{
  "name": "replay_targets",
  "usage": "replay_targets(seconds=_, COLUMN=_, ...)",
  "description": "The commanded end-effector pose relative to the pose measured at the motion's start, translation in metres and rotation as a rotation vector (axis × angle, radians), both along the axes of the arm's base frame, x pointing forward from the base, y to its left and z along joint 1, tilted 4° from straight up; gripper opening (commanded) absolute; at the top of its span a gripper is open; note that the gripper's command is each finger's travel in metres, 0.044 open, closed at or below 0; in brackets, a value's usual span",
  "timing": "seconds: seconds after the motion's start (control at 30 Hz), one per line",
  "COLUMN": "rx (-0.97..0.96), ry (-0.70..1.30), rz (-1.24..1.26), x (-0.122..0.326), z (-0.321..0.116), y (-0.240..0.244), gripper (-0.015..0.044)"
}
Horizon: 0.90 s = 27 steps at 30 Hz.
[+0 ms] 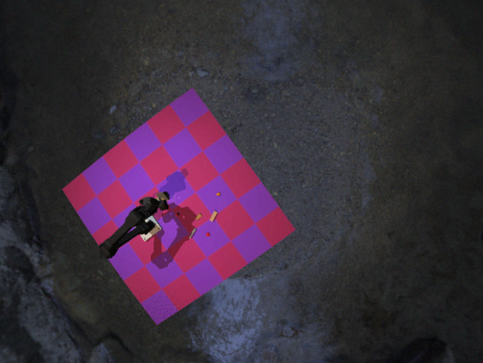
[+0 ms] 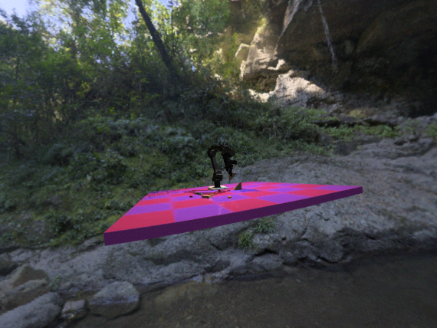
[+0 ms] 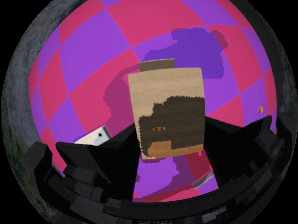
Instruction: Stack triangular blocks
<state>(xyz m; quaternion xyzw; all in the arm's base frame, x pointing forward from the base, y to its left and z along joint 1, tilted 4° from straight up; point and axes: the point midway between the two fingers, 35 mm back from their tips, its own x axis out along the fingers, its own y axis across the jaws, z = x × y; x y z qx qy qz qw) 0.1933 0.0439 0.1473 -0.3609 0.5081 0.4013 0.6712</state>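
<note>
My gripper (image 2: 231, 173) (image 3: 168, 121) is shut on a tan wooden triangular block (image 3: 167, 87) (image 2: 231, 177), one broad face of which fills the middle of the wrist view. The held block is in the air above the table. The other triangular block (image 1: 162, 196) (image 2: 238, 186) stands on the table, its sloped side showing in the exterior view. In the wrist view only a strip of this lower block (image 3: 156, 64) shows past the held block's far edge. In the exterior view a gap shows between the two blocks. Their exact alignment is hidden.
A tan plank (image 1: 213, 216), an orange-brown piece (image 1: 198, 216), a narrow grey piece (image 1: 192, 233), a small orange piece (image 1: 219, 193) (image 3: 260, 109) and a red piece (image 1: 208, 234) lie on the checkered table (image 1: 191, 102). The arm's pale base plate (image 1: 146, 237) (image 3: 90, 136) is near the lower block.
</note>
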Motion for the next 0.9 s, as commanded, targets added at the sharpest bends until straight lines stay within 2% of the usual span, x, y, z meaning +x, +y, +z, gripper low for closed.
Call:
replay_targets(seconds=0.0, rx=-0.002, ry=0.004, rz=-0.004, x=0.002, z=-0.018, y=0.004, gripper=0.0)
replay_targets(seconds=0.27, rx=-0.002, ry=0.004, rz=-0.004, x=0.006, z=-0.027, y=0.008, gripper=0.0)
replay_targets(seconds=0.5, rx=-0.001, ry=0.004, rz=-0.004, x=0.012, z=-0.051, y=0.018, gripper=0.0)
replay_targets(seconds=0.87, rx=-0.001, ry=0.006, rz=-0.002, x=0.011, z=-0.051, y=0.018, gripper=0.0)
